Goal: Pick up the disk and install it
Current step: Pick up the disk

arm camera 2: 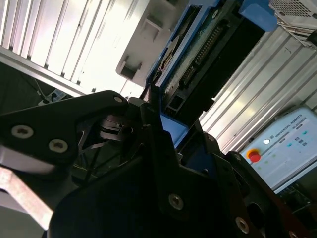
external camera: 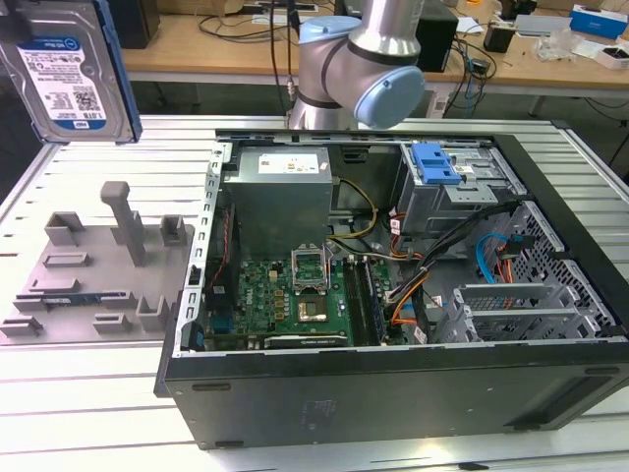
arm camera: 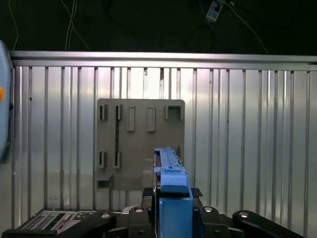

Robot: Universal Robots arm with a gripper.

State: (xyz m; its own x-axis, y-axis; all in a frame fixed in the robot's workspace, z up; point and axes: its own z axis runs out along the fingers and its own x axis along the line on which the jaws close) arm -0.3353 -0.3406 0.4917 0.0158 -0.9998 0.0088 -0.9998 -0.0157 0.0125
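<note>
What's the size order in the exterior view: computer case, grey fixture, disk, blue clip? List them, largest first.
1. computer case
2. grey fixture
3. disk, cropped and seemingly nearer the camera, so rank unsure
4. blue clip

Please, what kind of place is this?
Probably a robotics lab: a claw holds a disk, an open computer case lies on a ribbed metal table, and cluttered desks stand behind.

lab | robot arm (external camera: 366,69) | open computer case (external camera: 393,393) | cluttered workbench (external camera: 197,46)
</note>
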